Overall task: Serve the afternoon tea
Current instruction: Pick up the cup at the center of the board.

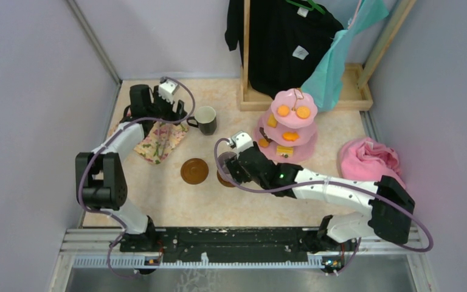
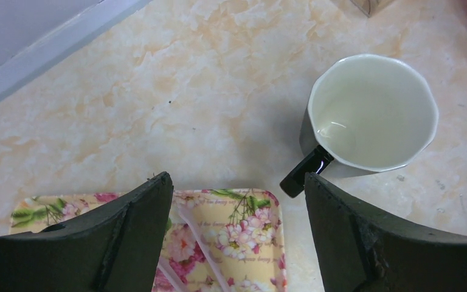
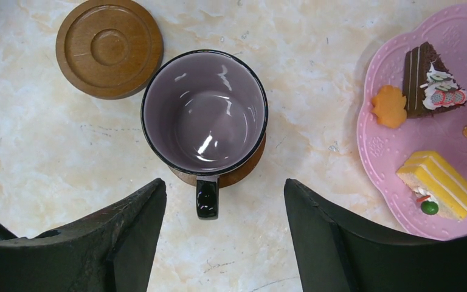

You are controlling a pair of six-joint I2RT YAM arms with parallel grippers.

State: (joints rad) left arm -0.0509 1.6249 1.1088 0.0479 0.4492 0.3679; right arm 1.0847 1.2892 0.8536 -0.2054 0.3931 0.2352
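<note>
The left gripper (image 2: 237,182) stands wide open, holding and touching nothing. It hangs over the far edge of the flowered tray (image 2: 243,231). The black mug (image 2: 371,109) stands on the table (image 2: 127,91) at its 2 o'clock, its handle pointing to 7 o'clock, just short of the right-hand finger.

The right gripper (image 3: 224,182) is also open, with nothing in its grasp. The handle of the smoky mug (image 3: 204,112) points to 6 o'clock into the gap between the fingers, and neither finger touches it.

There are two mugs and two brown coasters. The smoky mug sits upright on one coaster (image 3: 243,173). The bare coaster (image 3: 109,48) lies at its 10 o'clock, close beside it but apart.

There is one pink three-tier stand (image 3: 374,149), at 3 o'clock of the smoky mug. Its bottom tier shows three snacks: a brown cake slice (image 3: 422,73), an orange leaf-shaped biscuit (image 3: 389,106) and a yellow cake slice (image 3: 441,182). From above, the top tier holds two orange rounds (image 1: 283,110). The middle tier shows two orange-yellow pieces (image 1: 290,135).

There is one tray, at 8 o'clock of the black mug.
</note>
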